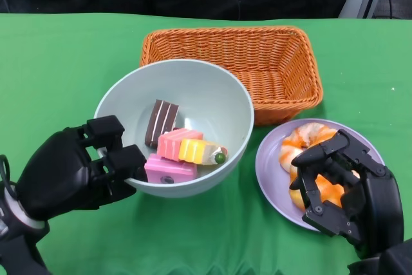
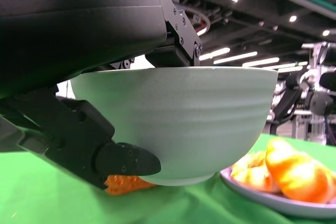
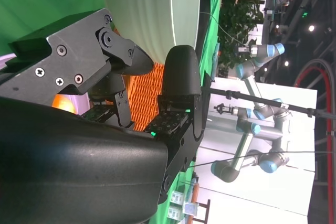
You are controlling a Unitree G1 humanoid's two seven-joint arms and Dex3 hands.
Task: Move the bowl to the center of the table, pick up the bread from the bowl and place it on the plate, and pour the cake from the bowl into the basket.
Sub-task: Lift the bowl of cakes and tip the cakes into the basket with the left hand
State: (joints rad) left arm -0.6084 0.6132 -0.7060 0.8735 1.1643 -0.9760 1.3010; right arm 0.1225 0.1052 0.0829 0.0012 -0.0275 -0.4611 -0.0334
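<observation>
The left hand is clamping the pale-green bowl at its eight o'clock rim; the bowl, rigid and smooth, is held above mid-table, basket at one o'clock. Loose cake slices look light, likely sliding. The right hand is hovering over bread on the plate, fingers nearly together.

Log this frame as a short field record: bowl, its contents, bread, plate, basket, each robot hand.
bowl: pale green bowl held above the green table, in front of the basket
bowl contents: cake pieces, brown, pink and yellow
bread: orange-glazed bread lying on the plate
plate: lilac plate, to the bowl's right
basket: orange wicker basket, nothing visible inside
left robot hand: left robot hand grips the bowl's near-left rim
right robot hand: right robot hand over the bread on the plate, fingers nearly together, not holding it
</observation>
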